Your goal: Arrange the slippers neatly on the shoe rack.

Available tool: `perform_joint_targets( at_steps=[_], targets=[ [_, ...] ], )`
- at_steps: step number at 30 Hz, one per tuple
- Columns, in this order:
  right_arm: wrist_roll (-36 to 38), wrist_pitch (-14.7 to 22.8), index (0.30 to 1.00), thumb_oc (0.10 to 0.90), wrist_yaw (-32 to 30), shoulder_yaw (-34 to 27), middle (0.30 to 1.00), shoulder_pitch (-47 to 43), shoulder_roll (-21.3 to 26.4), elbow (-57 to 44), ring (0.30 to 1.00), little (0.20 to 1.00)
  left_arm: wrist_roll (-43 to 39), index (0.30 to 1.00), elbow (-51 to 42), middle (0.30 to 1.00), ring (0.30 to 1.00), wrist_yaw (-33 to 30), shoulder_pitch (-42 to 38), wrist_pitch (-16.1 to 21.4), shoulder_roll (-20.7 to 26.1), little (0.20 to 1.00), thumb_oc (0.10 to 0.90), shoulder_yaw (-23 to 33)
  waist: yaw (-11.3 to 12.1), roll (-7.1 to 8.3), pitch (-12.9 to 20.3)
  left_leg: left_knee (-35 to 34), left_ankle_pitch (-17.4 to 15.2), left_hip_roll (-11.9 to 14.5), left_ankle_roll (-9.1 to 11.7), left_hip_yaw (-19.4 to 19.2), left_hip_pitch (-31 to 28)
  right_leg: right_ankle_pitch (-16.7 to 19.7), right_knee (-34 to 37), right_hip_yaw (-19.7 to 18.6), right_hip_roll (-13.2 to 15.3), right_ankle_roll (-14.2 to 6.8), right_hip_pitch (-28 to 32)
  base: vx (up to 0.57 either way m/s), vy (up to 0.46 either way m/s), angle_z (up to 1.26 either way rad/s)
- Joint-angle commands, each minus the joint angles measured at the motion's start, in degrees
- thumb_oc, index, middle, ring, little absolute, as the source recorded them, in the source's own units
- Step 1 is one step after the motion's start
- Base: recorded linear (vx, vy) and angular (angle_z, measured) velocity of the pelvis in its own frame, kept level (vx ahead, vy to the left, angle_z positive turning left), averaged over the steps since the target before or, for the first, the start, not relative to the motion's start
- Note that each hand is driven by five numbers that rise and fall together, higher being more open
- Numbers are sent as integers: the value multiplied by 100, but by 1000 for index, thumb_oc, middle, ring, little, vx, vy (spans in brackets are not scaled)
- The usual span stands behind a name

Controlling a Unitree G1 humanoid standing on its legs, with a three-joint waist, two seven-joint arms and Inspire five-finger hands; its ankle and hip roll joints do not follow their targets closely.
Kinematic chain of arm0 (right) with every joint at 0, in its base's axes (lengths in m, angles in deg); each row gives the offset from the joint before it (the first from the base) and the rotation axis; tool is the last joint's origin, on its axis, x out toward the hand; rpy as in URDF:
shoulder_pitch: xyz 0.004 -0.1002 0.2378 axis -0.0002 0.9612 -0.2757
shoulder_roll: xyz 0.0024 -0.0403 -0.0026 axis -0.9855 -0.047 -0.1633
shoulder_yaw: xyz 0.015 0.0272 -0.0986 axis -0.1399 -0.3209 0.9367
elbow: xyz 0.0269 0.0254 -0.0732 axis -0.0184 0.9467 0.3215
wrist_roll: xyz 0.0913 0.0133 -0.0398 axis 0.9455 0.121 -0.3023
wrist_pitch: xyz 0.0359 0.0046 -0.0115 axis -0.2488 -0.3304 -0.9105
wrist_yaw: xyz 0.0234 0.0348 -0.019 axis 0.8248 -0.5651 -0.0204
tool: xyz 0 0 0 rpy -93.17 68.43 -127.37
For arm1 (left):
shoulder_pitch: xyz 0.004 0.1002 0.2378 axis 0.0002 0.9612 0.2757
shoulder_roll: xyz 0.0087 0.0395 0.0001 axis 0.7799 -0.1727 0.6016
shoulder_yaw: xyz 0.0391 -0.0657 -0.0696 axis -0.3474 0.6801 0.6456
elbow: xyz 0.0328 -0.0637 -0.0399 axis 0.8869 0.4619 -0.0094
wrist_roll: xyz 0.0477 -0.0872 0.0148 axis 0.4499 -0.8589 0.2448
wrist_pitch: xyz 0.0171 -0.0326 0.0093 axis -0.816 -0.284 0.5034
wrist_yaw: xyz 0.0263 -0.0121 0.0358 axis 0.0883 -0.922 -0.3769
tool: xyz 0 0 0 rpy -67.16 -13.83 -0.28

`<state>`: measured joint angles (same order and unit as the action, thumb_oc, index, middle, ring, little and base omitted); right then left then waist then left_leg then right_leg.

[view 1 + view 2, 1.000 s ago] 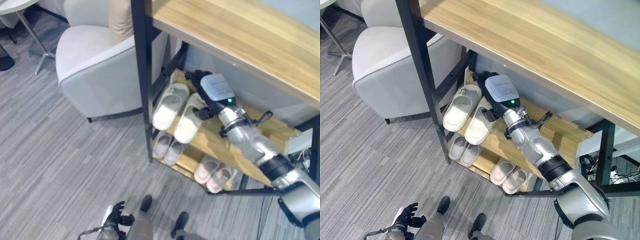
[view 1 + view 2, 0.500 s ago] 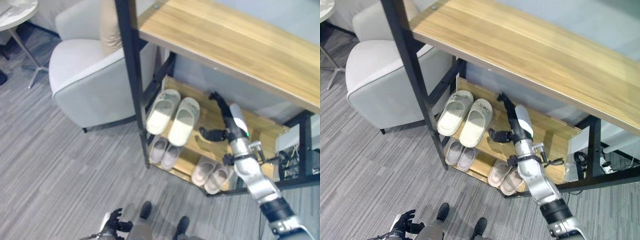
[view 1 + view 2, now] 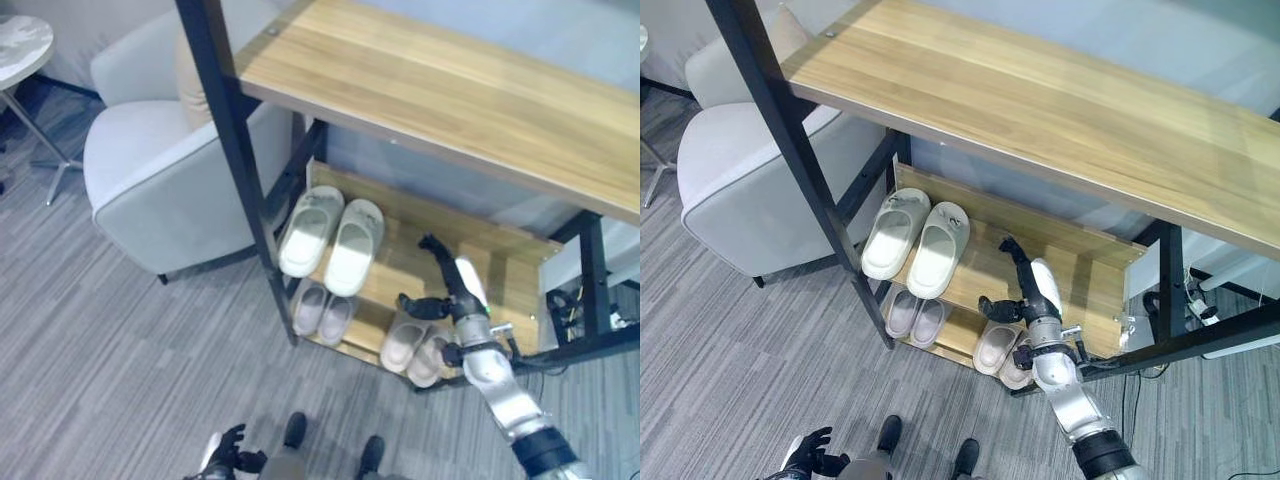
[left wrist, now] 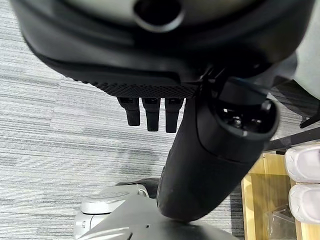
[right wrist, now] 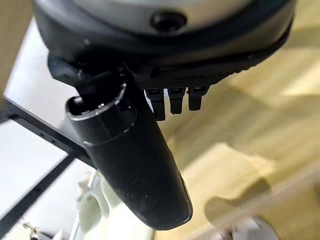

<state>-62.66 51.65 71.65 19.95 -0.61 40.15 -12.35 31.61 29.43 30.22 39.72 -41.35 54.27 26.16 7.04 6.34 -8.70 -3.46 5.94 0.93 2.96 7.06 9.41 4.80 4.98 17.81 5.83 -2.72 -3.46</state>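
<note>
A pair of cream slippers point(image 3: 330, 235) lies side by side on the left end of the shoe rack's middle shelf point(image 3: 500, 270), toes pointing in. Two pairs of small pale slippers point(image 3: 322, 310) point(image 3: 413, 348) rest on the bottom shelf. My right hand point(image 3: 455, 292) hovers over the middle shelf, a hand's width to the right of the cream pair; it is open and holds nothing, its fingers point(image 5: 175, 102) straight and thumb point(image 5: 130, 165) out. My left hand point(image 3: 228, 452) hangs low over the carpet, its fingers point(image 4: 150, 112) relaxed and empty.
The rack's black front post point(image 3: 235, 160) stands just left of the cream pair, under a wide wooden top board point(image 3: 450, 90). A grey armchair point(image 3: 165, 180) sits close to the rack's left side. A small round table point(image 3: 20, 40) is at the far left.
My right hand has left the right cream slipper it touched and drawn back to the right along the shelf. The camera has shifted to the right, so the whole rack sits further left.
</note>
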Motion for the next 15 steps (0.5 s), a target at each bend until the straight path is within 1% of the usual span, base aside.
perform_joint_targets(
  at_steps=[1,4,8,12,15],
  targets=[
    [380,336,900,800,-286,-115,900,-622,-42,-149,900,900,198,900,405,900,900,-27,-74,81,-319,900,800,-371,131,100,72,-154,-646,254,99,-329,-283,-339,-67,-48,232,-441,104,-12,-12,3],
    [493,318,900,800,-312,-81,900,-699,-111,48,900,900,174,900,415,900,900,-50,-63,77,-297,900,800,-355,197,152,17,-154,-632,254,100,-295,-250,-332,-78,-13,229,-438,82,0,0,0],
    [619,294,900,800,-375,-57,900,-856,-190,253,900,900,143,900,428,900,900,-101,-40,67,-263,900,800,-342,274,185,-52,-154,-609,245,100,-258,-200,-319,-89,35,249,-440,59,-11,4,4],
    [677,275,900,800,-415,-29,900,-975,-238,367,900,900,101,900,428,900,900,-141,-62,50,-238,900,800,-327,314,191,-92,-154,-596,226,93,-229,-167,-308,-96,60,260,-441,45,-1,10,10],
    [720,251,900,800,-455,14,900,-1201,-258,515,900,900,78,900,433,900,900,-201,-71,53,-199,900,800,-330,389,194,-128,-154,-582,205,90,-201,-138,-302,-103,91,275,-439,35,1,9,3]
  ],
)
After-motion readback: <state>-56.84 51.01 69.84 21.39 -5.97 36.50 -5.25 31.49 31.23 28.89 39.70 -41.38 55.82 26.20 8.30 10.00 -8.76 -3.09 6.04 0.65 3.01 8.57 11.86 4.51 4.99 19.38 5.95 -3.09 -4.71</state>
